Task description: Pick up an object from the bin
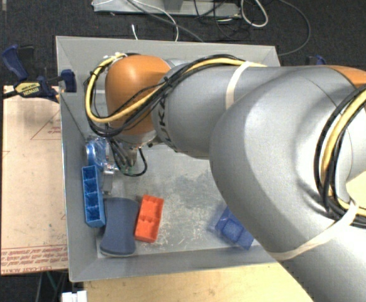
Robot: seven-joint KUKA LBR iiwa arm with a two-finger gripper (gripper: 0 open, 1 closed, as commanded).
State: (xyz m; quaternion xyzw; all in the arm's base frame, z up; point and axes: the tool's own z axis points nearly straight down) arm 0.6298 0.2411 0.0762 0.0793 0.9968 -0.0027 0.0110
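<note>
The gripper (112,161) sits low at the left side of the bin (183,194), under the orange wrist cover (129,90). Whether it is spread or closed cannot be determined. A clear bluish plastic piece (97,151) lies just beside it. Next, toward the view's bottom, lies a long blue segmented tray (92,197). Farther on are a dark blue pad (119,226), an orange brick (148,219) and a blue block (231,228).

It looked like a robotics lab: a grey arm (277,124) over a metal bin (189,50), loose cables (256,12) trailing across dark carpet (38,11).
</note>
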